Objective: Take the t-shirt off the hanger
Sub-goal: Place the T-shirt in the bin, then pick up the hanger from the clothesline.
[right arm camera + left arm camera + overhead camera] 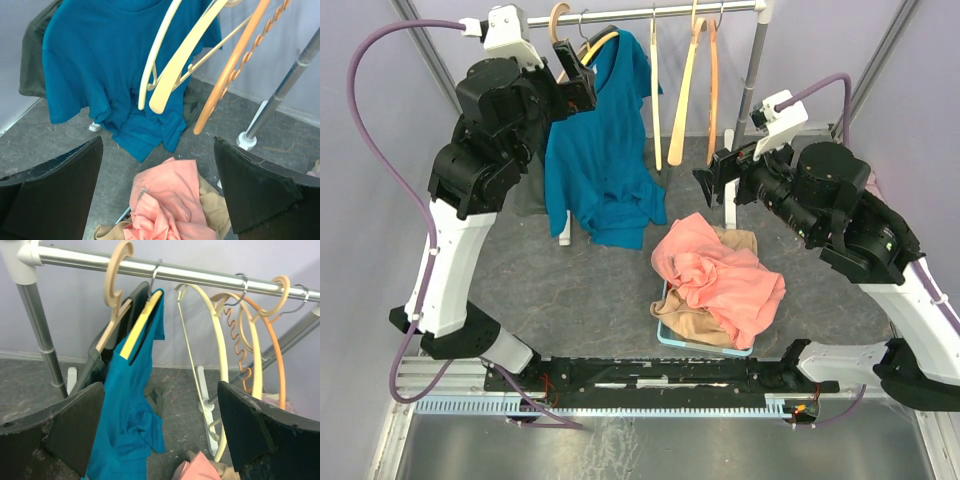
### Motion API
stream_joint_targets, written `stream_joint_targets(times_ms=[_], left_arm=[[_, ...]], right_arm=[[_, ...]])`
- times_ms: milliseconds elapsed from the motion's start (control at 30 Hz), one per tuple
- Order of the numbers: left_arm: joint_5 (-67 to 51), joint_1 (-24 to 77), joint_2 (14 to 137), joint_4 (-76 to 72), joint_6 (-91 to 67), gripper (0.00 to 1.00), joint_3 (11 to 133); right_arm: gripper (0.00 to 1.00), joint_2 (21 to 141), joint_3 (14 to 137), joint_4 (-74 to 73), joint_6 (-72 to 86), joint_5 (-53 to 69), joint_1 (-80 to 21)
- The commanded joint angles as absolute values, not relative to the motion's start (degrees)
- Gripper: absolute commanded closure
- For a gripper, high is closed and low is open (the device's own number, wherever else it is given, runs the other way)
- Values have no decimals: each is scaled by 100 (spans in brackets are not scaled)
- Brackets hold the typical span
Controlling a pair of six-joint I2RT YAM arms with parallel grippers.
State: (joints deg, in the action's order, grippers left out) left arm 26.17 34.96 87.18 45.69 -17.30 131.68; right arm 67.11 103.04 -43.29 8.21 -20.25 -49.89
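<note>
Two pairs of jaws, I see both wide and empty | left jaws high beside rail [650,12] | right jaws over desk [570,290] | teal t-shirt [600,150] hangs on yellow hanger [140,322] at rail's left end | pink cloth [720,285] heaped in basket [665,335]

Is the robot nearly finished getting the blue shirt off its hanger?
Not yet. Done: a pink shirt lies in the basket, and the hangers to the right are bare. In hand: nothing; the left fingers and right fingers are both open and empty. Left: the blue t-shirt hangs on its yellow hanger on the rail, so it must be pulled off.
</note>
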Motion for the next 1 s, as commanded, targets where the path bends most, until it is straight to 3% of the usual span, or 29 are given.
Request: stream_joint_targets(times_ms=[0, 100, 400, 967], left_arm=[[1965, 3068, 8931, 4690, -1672, 1, 13430], [1837, 2839, 9074, 4702, -1600, 1, 13435], [1597, 2522, 9493, 4509, -1271, 4, 13533], [923, 2195, 9861, 4476, -1463, 28, 13588]], right_arm=[[4, 6640, 10305, -3409, 473, -1972, -5010], [10, 6841, 10639, -3620, 395, -2286, -5009], [11, 6857, 10728, -3714, 302, -2462, -5006], [11, 6574, 10453, -3708, 387, -2435, -5010]])
